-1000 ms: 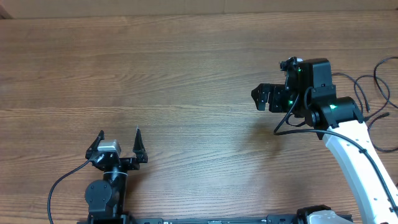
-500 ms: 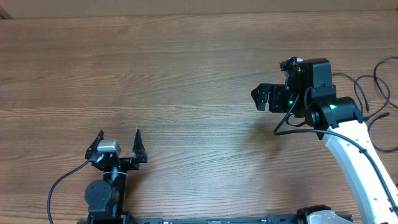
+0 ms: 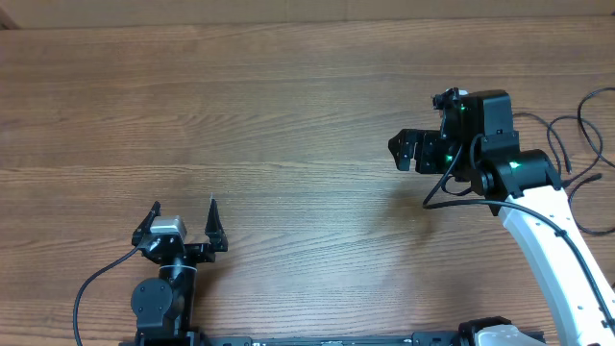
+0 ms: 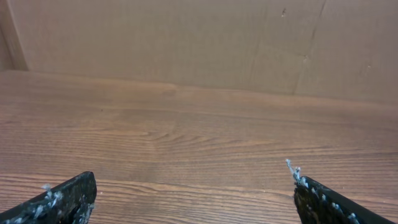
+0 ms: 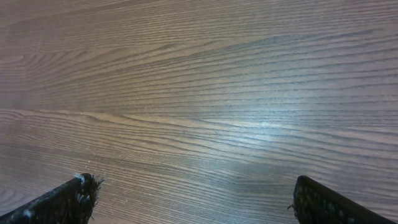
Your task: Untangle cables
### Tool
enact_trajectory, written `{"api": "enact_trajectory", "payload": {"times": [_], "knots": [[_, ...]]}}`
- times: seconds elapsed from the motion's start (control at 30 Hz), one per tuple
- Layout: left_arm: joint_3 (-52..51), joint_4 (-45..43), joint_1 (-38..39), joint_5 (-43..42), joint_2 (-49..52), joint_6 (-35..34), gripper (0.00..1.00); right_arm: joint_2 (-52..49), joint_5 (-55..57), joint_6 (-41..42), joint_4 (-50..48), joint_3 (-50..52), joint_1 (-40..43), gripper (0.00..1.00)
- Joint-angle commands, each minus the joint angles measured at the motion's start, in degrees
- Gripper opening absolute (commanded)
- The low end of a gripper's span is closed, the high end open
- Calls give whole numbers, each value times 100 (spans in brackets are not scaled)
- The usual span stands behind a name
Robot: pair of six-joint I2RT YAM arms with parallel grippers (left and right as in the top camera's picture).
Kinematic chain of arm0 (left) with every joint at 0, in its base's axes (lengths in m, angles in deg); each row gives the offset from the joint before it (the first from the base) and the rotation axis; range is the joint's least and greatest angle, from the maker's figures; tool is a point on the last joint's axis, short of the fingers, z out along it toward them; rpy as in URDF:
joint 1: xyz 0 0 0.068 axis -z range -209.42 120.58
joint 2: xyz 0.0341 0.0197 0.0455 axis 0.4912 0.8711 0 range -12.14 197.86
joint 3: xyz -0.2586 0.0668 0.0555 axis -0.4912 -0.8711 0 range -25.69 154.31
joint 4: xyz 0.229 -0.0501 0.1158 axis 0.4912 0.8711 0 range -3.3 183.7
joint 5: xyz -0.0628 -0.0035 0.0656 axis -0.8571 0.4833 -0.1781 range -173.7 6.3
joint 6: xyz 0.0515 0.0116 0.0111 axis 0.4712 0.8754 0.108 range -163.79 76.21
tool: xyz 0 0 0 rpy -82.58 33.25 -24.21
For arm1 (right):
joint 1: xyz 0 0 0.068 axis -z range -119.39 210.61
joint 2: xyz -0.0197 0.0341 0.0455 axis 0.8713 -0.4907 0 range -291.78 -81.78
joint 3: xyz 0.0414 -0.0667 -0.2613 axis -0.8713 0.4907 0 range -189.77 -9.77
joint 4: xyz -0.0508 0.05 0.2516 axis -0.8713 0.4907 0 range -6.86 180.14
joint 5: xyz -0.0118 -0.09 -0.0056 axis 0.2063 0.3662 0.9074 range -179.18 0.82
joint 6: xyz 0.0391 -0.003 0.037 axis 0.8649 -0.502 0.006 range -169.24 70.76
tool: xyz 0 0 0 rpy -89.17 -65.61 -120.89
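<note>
**A:** From above, where are the thin black flexible cables (image 3: 578,113)?

**B:** They lie in loops at the far right edge of the brown wood-grain surface (image 3: 288,115). They sit behind the white-and-black right arm (image 3: 548,240) and run out of frame. Any plugs are too small to make out.

**A:** And the end effectors?

**B:** The left end effector (image 3: 184,216) sits at the near edge with its two pointed fingers spread. The right end effector (image 3: 395,152) is out over the wood, left of the cables and apart from them.

**A:** The left wrist view?

**B:** Black fingertips (image 4: 65,199) show in both bottom corners, so it is released. Wood lies between them, with a brown cardboard wall (image 4: 186,43) beyond.

**A:** The right wrist view?

**B:** The fingertips (image 5: 68,199) are wide apart, so it is released too. Only wood grain lies between them.
</note>
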Motion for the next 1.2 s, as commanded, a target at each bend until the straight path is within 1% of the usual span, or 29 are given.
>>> {"api": "enact_trajectory", "payload": {"times": [0.0,0.57,0.73,0.87,1.03,1.17], "knots": [[-24,4,-28,-24,-55,72,100,79,-39,17,-15,-28,-22,100],[-24,4,-28,-24,-55,72,100,9,-20,15,31,-28,-15,100],[-24,7,-28,-26,-55,72,100,85,243,-26,122,13,-15,100],[-24,4,-28,-26,-55,72,99,409,369,-26,-96,356,-15,100],[-24,4,-28,-26,-55,72,100,1113,396,-28,-1003,1266,-11,100],[-24,4,-28,-26,-55,72,100,1659,601,-28,-1419,1823,-7,100]]}}
